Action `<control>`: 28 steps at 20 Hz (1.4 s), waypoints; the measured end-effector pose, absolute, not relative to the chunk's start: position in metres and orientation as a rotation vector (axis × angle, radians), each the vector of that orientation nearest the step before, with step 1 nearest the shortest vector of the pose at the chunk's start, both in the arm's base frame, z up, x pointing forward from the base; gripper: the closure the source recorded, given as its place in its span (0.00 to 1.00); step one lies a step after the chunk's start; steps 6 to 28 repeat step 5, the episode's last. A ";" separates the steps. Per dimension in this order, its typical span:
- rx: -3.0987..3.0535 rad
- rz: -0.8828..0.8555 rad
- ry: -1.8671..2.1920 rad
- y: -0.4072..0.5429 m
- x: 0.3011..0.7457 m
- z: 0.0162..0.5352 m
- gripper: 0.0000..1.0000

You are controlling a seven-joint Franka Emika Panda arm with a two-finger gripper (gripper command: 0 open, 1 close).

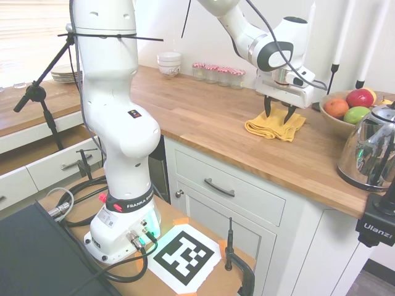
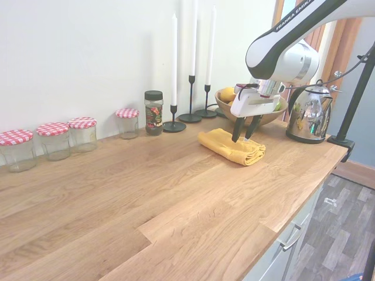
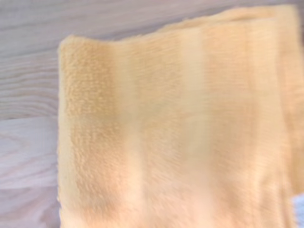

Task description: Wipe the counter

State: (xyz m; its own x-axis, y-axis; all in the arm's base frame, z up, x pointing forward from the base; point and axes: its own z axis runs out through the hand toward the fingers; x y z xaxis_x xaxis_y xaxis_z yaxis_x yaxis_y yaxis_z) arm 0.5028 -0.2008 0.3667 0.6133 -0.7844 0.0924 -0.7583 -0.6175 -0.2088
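Fingers (image 1: 278, 113) (image 2: 246, 132) spread apart, tips just above a folded yellow cloth (image 1: 274, 125) (image 2: 231, 146) (image 3: 175, 128), gripping nothing. Cloth lying flat on the wooden counter (image 1: 203, 117) (image 2: 146, 199), near the fruit bowl (image 1: 342, 120) (image 2: 258, 117) and the metal kettle (image 1: 370, 151) (image 2: 306, 114).

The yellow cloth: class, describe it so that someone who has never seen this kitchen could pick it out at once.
Find the long wooden counter against the white wall, then go to the end with the fruit bowl and shiny kettle. In front of the bowl lies the yellow cloth, folded, under the open gripper. It is the only soft, yellow thing there.
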 end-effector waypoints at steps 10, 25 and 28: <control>-2.657 -0.286 1.296 -0.201 0.474 0.386 0.00; -2.657 -0.286 1.296 -0.201 0.474 0.386 0.00; -2.657 -0.286 1.296 -0.201 0.474 0.386 0.00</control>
